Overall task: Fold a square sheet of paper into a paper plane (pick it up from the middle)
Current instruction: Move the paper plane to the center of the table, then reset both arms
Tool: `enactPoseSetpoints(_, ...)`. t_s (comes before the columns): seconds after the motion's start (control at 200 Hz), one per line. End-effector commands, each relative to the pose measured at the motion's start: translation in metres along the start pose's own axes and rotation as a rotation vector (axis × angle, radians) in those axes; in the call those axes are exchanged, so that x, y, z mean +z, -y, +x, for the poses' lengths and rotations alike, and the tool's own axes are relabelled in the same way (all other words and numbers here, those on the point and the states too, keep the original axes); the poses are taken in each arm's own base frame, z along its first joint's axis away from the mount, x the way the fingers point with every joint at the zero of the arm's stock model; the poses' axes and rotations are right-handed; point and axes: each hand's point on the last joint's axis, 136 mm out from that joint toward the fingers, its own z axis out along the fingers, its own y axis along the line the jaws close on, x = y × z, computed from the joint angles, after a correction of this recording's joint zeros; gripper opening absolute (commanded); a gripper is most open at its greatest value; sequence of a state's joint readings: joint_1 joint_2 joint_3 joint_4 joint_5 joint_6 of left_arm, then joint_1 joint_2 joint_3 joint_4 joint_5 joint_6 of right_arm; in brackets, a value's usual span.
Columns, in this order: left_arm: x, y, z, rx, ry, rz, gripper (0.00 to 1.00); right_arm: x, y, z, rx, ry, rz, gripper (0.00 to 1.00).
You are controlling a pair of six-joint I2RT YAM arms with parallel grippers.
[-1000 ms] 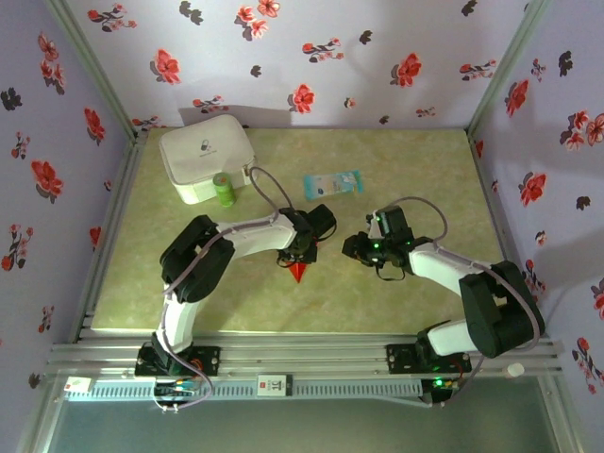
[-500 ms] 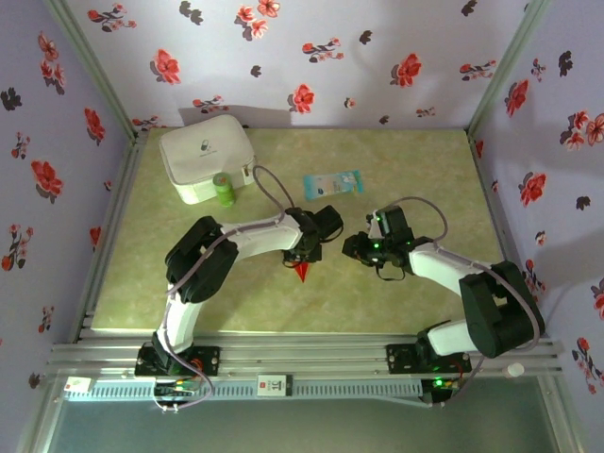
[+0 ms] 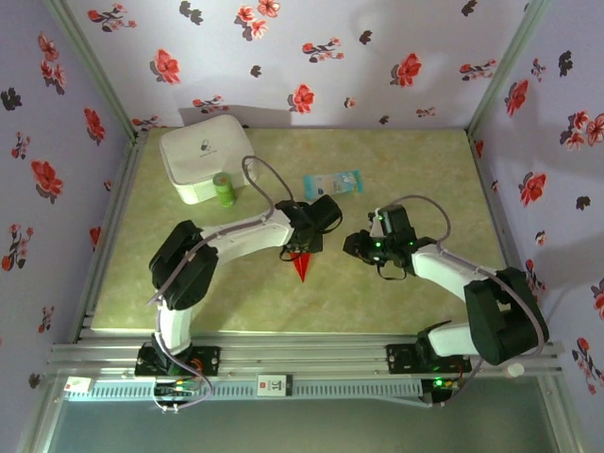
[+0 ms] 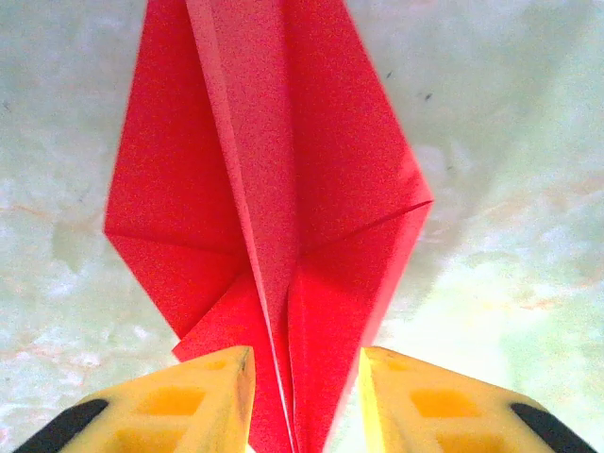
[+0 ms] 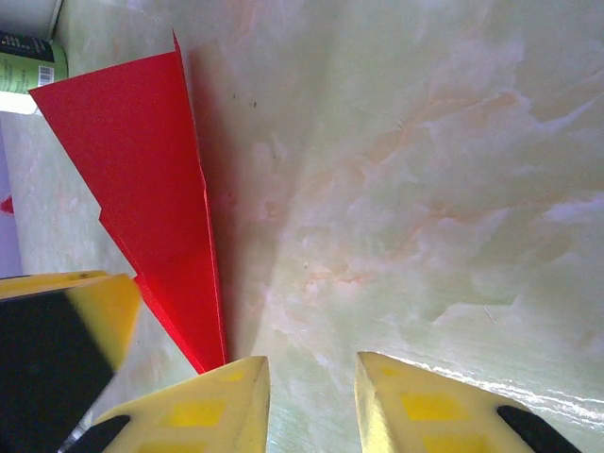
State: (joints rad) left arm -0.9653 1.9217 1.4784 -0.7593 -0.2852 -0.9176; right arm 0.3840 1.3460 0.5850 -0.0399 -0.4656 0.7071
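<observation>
**Your left pincer (image 4: 307, 401) is straddling the nose half of the slim bright red paper plane (image 4: 283, 189) on the pale green marbled tabletop (image 4: 510, 142).**
Its yellow fingers (image 4: 203, 396) are standing apart, clamping nothing, with the raised centre crease running between them. The plane's long axis is stretching straight ahead of that nearer pincer, tip toward the arm bases. Your right pincer (image 5: 311, 396) is hovering near the plane's right side, jaws apart over bare tabletop. The paper is looking thin, matte and sharply creased.
</observation>
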Motion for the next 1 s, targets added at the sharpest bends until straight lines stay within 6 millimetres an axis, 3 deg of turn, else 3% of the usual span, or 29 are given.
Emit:
enactPoseSetpoints(0.0, -0.028, -0.005, -0.015, 0.036, 0.087, 0.012, 0.35, -0.007, 0.006, -0.004, 0.002, 0.025, 0.037, 0.3)
enactPoseSetpoints(0.17, -0.055, -0.03, -0.028, 0.056, 0.215, -0.011, 0.35, -0.03, 0.003, -0.021, -0.068, 0.111, 0.095, 0.31)
enactPoseSetpoints(0.225, -0.066, -0.043, -0.033, 0.055, 0.269, -0.021, 0.35, -0.048, 0.0, -0.034, -0.119, 0.185, 0.14, 0.33)
enactPoseSetpoints(0.28, -0.075, -0.061, -0.037, 0.043, 0.323, -0.04, 0.42, -0.07, 0.0, -0.048, -0.169, 0.277, 0.209, 0.37)
enactPoseSetpoints(0.455, -0.092, -0.12, -0.042, -0.03, 0.461, -0.044, 0.56, -0.145, 0.015, -0.09, -0.278, 0.615, 0.476, 0.64)
enactPoseSetpoints(0.615, -0.09, -0.179, -0.036, -0.096, 0.525, -0.059, 0.73, -0.186, 0.04, -0.117, -0.307, 0.831, 0.697, 0.86)
enactPoseSetpoints(0.78, -0.09, -0.236, -0.026, -0.186, 0.525, -0.097, 0.82, -0.199, 0.066, -0.135, -0.273, 0.894, 0.811, 0.92)
enactPoseSetpoints(0.995, -0.09, -0.279, -0.016, -0.247, 0.508, -0.103, 0.84, -0.184, 0.081, -0.145, -0.29, 0.825, 0.801, 0.91)
